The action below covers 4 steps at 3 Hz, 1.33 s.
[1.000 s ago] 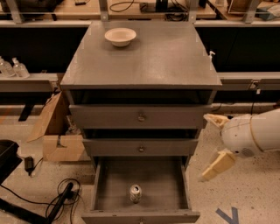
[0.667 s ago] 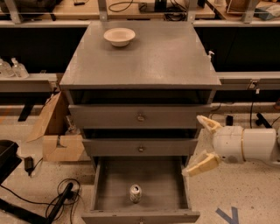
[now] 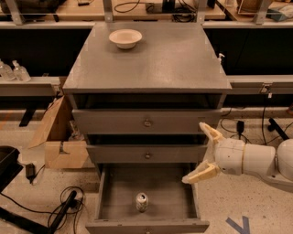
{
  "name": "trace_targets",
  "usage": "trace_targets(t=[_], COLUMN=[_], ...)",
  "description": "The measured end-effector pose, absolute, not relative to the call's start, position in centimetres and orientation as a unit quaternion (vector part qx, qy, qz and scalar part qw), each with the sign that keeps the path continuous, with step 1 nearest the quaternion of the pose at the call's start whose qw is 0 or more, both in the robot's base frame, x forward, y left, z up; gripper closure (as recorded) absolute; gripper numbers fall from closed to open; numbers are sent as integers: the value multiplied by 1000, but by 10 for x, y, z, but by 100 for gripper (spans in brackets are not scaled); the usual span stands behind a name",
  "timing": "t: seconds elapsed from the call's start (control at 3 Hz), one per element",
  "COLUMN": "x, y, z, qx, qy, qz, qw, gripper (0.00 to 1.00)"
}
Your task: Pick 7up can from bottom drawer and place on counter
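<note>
The 7up can (image 3: 142, 201) stands upright in the open bottom drawer (image 3: 114, 212), near its front middle. The grey counter (image 3: 169, 59) tops the three-drawer cabinet. My gripper (image 3: 198, 153) comes in from the right on a white arm. Its two cream fingers (image 3: 200, 173) are spread open and empty. It hangs at the cabinet's right edge, level with the middle drawer front, above and to the right of the can.
A cream bowl (image 3: 125, 38) sits at the back left of the counter. A cardboard box (image 3: 62, 141) and cables (image 3: 64, 208) lie on the floor to the left. Wooden workbenches (image 3: 137, 9) run behind the cabinet. Blue tape (image 3: 239, 225) marks the floor at the right.
My gripper has moved left, from beside the cabinet to its right edge over the open drawer's right side. The can and drawer have not moved.
</note>
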<state>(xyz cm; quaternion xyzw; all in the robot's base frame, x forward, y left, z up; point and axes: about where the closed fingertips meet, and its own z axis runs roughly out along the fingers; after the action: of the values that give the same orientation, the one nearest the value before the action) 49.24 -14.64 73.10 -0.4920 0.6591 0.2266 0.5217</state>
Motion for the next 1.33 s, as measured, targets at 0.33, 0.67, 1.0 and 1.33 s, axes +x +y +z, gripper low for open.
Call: trace_targets(t=[0.33, 0.67, 1.0, 1.33], x=[507, 536, 561, 570], y=[-122, -82, -53, -44], z=[700, 653, 583, 515], qx=[-486, -484, -481, -482], qy=[652, 633, 617, 618], qz=[247, 268, 286, 301], qw=[527, 541, 553, 544], gripper=[0, 0, 0, 0])
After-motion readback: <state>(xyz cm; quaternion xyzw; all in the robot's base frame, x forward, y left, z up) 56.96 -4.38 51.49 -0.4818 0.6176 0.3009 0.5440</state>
